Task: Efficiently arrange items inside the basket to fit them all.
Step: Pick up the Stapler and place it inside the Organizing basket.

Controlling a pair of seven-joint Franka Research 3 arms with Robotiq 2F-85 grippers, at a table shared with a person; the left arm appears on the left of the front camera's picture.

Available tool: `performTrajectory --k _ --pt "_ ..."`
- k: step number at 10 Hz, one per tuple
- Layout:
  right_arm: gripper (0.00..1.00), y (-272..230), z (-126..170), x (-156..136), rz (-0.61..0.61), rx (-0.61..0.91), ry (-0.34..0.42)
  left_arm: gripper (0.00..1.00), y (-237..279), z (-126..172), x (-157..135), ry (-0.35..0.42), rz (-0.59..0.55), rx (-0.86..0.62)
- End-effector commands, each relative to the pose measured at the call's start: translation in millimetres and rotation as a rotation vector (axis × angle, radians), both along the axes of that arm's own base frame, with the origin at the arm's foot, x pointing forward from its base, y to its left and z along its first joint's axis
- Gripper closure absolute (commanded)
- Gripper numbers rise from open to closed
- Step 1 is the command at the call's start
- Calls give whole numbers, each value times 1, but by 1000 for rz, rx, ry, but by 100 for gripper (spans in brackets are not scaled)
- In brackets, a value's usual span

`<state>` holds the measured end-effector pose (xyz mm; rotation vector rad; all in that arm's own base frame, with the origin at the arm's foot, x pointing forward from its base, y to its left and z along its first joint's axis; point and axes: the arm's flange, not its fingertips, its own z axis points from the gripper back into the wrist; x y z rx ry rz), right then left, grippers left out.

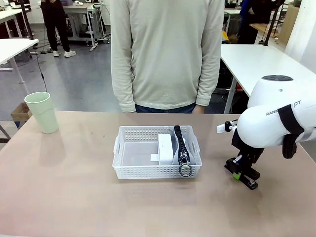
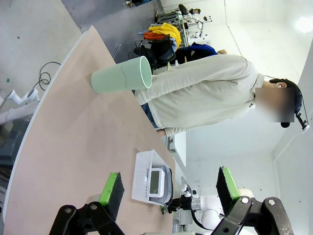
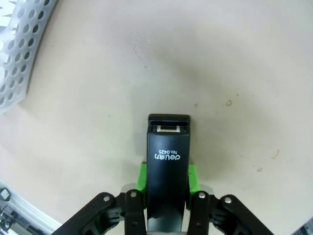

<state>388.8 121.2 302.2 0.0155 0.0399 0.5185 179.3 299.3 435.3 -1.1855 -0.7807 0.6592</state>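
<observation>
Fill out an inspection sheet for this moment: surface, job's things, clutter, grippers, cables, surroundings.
Surface: tan table, a few small specks near the stapler.
Job's things: white basket mid-table, holding the small white box and the grey zip pouch in its right half. The pale green cup stands upright at the far left, outside the basket. The black stapler lies on the table right of the basket.
Clutter: nothing seen.
Grippers: right gripper closed on the stapler at table level; left gripper open, raised above the table.
Cables: dark cable on the floor beside the table.
Surroundings: person standing at the far edge; other white tables behind.
</observation>
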Motion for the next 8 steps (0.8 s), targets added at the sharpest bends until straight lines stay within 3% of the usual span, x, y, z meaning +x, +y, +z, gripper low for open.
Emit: performTrajectory --k 1,5,6,8 --pt "100 5 0 -1 -9 -35 16 0 1 2 -1 -15 3 -13" --pt "100 1 9 -3 -50 -28 4 0 1 2 -1 -15 3 -13" --pt "100 0 24 -3 -124 -6 -24 0 1 2 -1 -15 3 -13" --pt "100 4 89 -10 -315 91 -91 0 1 2 -1 -15 3 -13"
